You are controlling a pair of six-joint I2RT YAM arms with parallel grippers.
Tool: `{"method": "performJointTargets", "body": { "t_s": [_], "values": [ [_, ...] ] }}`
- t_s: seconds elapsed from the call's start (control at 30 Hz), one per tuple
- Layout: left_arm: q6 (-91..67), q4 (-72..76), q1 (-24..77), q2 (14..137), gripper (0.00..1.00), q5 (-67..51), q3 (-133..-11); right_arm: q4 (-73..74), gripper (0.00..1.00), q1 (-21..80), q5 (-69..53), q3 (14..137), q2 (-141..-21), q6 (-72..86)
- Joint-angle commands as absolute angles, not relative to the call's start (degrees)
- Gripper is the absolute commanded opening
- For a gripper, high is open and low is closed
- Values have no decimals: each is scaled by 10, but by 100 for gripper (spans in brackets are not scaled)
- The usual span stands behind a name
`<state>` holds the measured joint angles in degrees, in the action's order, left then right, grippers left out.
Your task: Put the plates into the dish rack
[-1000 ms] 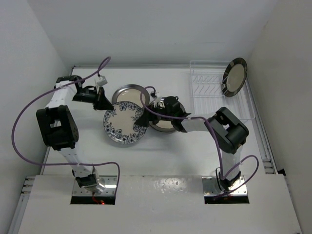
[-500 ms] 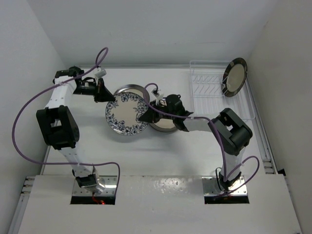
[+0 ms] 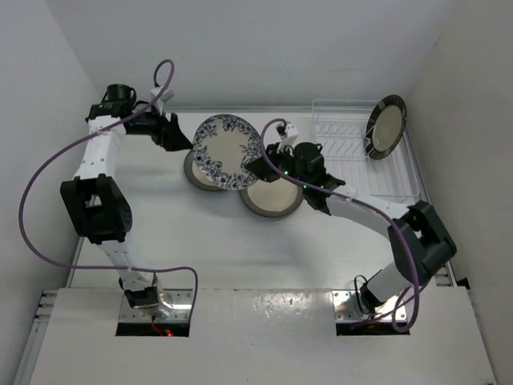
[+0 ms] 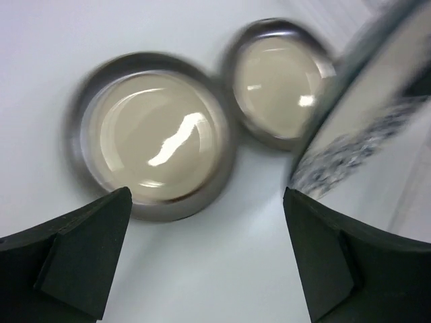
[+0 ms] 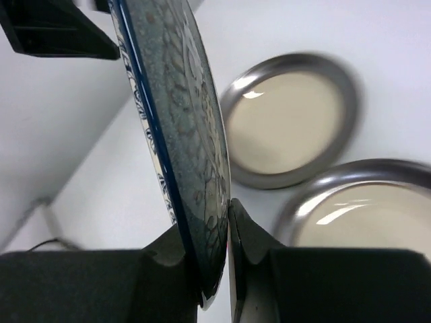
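The white plate with blue flowers (image 3: pixel 227 151) hangs tilted above the table, and my right gripper (image 3: pixel 255 167) is shut on its rim. In the right wrist view the fingers (image 5: pixel 259 242) pinch this plate (image 5: pixel 182 128) edge-on. My left gripper (image 3: pixel 181 138) stands open just left of it, touching nothing; the left wrist view shows the two grey-rimmed plates beyond its fingers (image 4: pixel 84 245). Two grey-rimmed plates lie flat on the table: one (image 3: pixel 197 174) partly hidden under the lifted plate, the other (image 3: pixel 272 199) to its right. A dark-rimmed plate (image 3: pixel 386 126) stands upright in the clear dish rack (image 3: pixel 345 156).
The rack sits at the back right against the right wall. White walls close in the table at the back and on both sides. Purple cables loop off both arms.
The left gripper has let go of the floral plate, opened and moved up and towards the back. The right gripper has shut on its rim and lifted it up and towards the back.
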<state>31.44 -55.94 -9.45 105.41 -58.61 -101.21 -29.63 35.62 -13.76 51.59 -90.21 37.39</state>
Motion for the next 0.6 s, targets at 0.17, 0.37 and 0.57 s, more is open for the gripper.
{"method": "performJointTargets", "body": {
  "t_s": [0.17, 0.37, 0.57],
  "values": [
    [131, -400, -90, 1019, 100, -122, -1108, -132, 0, 285, 159, 647, -780, 149],
    [240, -395, -41, 1013, 100, 94, -1071, -60, 0, 197, 252, 729, -787, 45],
    [252, -389, -12, 1066, 100, 206, -1170, -25, 0, 85, 260, 775, -831, -22]
  ]
}}
